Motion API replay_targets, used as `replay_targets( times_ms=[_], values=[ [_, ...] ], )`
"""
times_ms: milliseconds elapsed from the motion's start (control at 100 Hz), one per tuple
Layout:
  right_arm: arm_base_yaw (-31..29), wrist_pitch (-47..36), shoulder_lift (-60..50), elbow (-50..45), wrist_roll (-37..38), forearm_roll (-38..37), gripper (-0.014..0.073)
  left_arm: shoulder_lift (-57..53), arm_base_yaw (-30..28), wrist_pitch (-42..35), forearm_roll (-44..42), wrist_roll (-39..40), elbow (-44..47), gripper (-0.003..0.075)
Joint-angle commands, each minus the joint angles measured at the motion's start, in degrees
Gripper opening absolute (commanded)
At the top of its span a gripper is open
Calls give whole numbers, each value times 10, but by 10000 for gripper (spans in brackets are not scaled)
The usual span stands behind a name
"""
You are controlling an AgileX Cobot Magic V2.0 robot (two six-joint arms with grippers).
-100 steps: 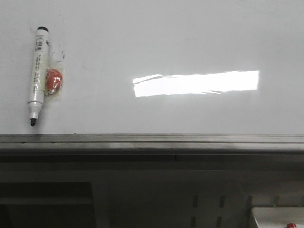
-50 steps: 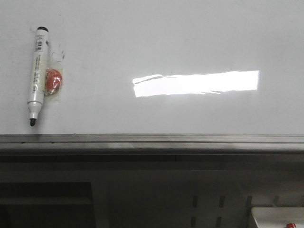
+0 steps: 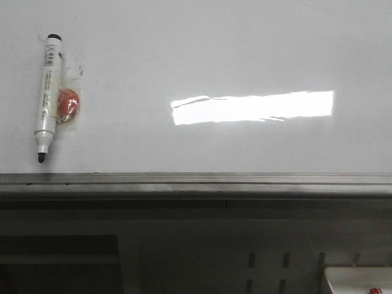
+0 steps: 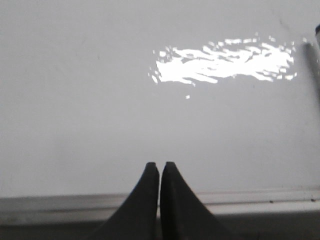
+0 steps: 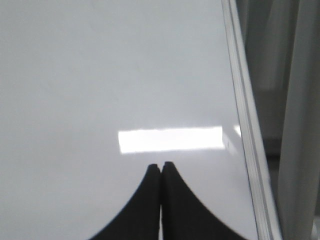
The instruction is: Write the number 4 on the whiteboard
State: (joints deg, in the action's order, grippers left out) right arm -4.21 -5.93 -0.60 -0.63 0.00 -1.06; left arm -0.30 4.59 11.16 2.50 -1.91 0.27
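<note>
Whiteboard (image 3: 202, 49): a glossy white board fills most of the front view, a bright bar of glare (image 3: 252, 108) across its middle and a grey metal rail (image 3: 196, 180) along its lower edge.
Number 4: no drawn figure shows on the board in any view; only faint dark smudges (image 3: 75, 68) sit near the marker's upper end.
Marker (image 3: 47, 97): a white marker with a black cap end lies on the board at far left in the front view, roughly upright, black tip pointing down toward the rail and stopping just short of it.
Orange piece (image 3: 68, 104): a small orange object in a clear wrapper rests touching the marker's right side; what it is cannot be made out.
Left gripper (image 4: 160, 166): dark fingers pressed almost together with only a hairline gap, holding nothing, poised over bare board just above the rail.
Right gripper (image 5: 160, 166): fingers closed tip to tip, empty, held over the board just beside its metal side edge (image 5: 245, 125), with the glare bar lying just past the tips.
Arms: neither appears in the front view.
</note>
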Motion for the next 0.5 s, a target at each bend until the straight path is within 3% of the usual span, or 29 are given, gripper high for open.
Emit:
replay_targets(
  times_ms=[0,230,490],
  values=[
    [2,-108,-8,-13,0,-7,-66,-15,-2,-93,-18,3,20,-20],
    [2,-27,-8,-12,0,-7,-66,-15,-2,-150,8,3,19,-20],
    [4,129,74,71,0,11,-65,34,-2,-131,26,3,-14,-20]
  ],
)
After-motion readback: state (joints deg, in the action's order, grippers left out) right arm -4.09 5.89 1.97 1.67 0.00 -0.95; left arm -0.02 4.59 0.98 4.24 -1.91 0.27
